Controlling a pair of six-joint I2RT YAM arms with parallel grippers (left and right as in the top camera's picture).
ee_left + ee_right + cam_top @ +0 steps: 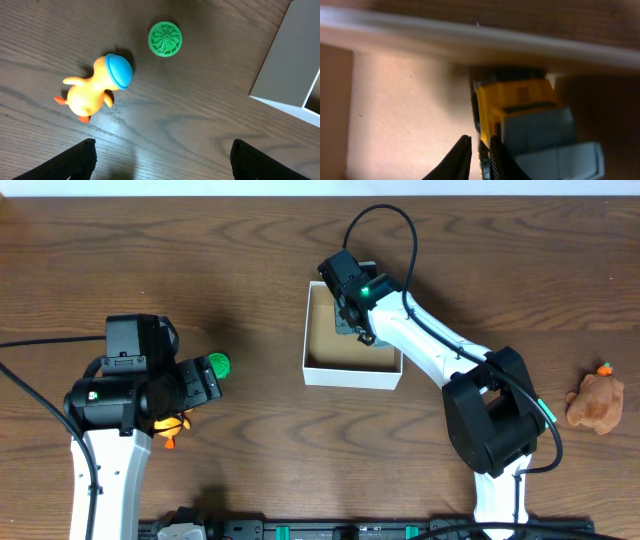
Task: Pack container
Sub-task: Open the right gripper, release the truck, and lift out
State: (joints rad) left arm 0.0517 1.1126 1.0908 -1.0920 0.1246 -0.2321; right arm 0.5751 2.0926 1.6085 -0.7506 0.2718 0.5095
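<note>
Overhead view: even, soft light, sharp thruout, only faint shadows on table [120, 260]. Left wrist: crisp wood grain, mild glare bottom centre, small soft shadow by duck toy [92, 92], fingertips [75, 162] dark & blurry. Right wrist: warm, dim, v. soft; container [470, 37] wall smeared, yellow truck [515, 97] out of focus.

Yellow-grey truck [515, 102]; white, tan-lined container [352, 378]; green disc [165, 38]

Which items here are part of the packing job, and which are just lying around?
Job: container; yellow toy truck inside it; duck toy; green disc; brown plush toy, probably.
Lying about: nothing that I can see.
</note>
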